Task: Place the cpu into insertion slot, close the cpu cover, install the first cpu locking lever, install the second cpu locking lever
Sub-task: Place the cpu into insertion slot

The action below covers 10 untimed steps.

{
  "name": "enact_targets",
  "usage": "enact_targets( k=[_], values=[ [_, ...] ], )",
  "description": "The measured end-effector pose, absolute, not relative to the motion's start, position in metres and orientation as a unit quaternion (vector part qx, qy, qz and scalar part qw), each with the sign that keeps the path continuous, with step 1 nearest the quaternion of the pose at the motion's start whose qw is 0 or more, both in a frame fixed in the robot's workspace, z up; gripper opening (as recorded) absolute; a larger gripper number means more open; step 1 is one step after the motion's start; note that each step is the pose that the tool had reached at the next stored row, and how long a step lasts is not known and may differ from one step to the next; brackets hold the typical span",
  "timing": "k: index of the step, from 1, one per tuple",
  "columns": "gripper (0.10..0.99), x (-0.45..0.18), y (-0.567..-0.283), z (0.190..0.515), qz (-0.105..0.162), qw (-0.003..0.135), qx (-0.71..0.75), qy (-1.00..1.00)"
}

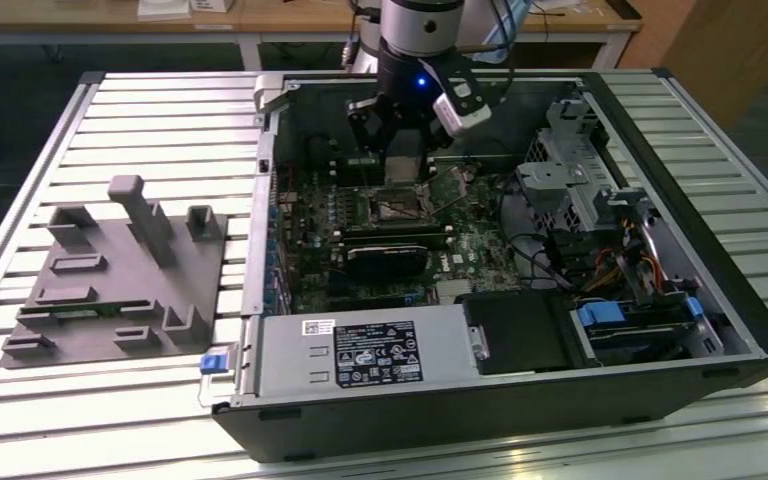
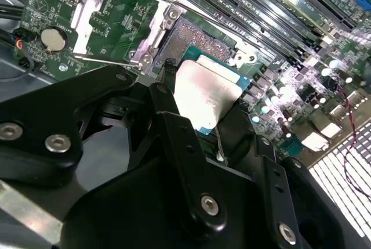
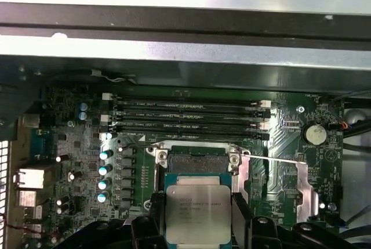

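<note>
In the exterior view a slatted metal worktop (image 1: 157,110) carries an open black computer case (image 1: 491,415), with wooden tables (image 1: 291,20) along the back of the room over a dark floor. A grey pegged fixture (image 1: 117,270) lies on the slats well off towards the exterior view's left of the end effector (image 1: 404,160), which hangs inside the case above the green motherboard (image 1: 471,250). The insertion slot (image 1: 398,207) sits just below it, its dark centre bare. In the second wrist view the end effector (image 2: 203,104) is closed on the cpu (image 2: 206,95), black fingers (image 2: 168,95) clamping the silver-grey chip by its edges. The insertion slot (image 2: 197,37) lies just beyond it, uncovered. The cpu cover (image 2: 87,14) is swung open flat on the board beside the slot, near a coin battery (image 2: 55,40). In the first wrist view the end effector (image 3: 194,214) grips the cpu (image 3: 193,211) from both sides, just short of the insertion slot (image 3: 197,162). The cpu cover (image 3: 307,185) lies folded back to one side. Long black memory slots (image 3: 185,115) run past the slot, under the case's metal wall (image 3: 185,49).
</note>
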<state>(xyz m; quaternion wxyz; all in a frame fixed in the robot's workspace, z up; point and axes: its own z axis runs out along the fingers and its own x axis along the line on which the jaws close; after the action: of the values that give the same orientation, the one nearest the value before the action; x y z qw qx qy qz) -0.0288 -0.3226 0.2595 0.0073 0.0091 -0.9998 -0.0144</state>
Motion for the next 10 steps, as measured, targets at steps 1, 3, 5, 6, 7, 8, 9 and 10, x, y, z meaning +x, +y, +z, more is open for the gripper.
enact_targets(
  k=[1, 3, 5, 6, 7, 8, 9, 10],
  values=[
    [0.541, -0.0288, -0.3226, 0.2582, -0.014, 0.007, 0.009, -1.000],
    [0.541, -0.0288, -0.3226, 0.2574, -0.014, 0.007, 0.009, -1.000],
    [0.541, -0.0288, -0.3226, 0.2574, -0.014, 0.007, 0.009, -1.000],
    [0.541, -0.0288, -0.3226, 0.2573, -0.014, 0.007, 0.009, -1.000],
    [0.541, -0.0288, -0.3226, 0.2573, -0.014, 0.007, 0.009, -1.000],
    [0.541, -0.0288, -0.3226, 0.2572, -0.014, 0.007, 0.009, -1.000],
    [0.541, -0.0288, -0.3226, 0.2572, -0.014, 0.007, 0.007, -1.000],
    [0.541, -0.0288, -0.3226, 0.2571, -0.014, 0.007, 0.003, -1.000]
  ],
)
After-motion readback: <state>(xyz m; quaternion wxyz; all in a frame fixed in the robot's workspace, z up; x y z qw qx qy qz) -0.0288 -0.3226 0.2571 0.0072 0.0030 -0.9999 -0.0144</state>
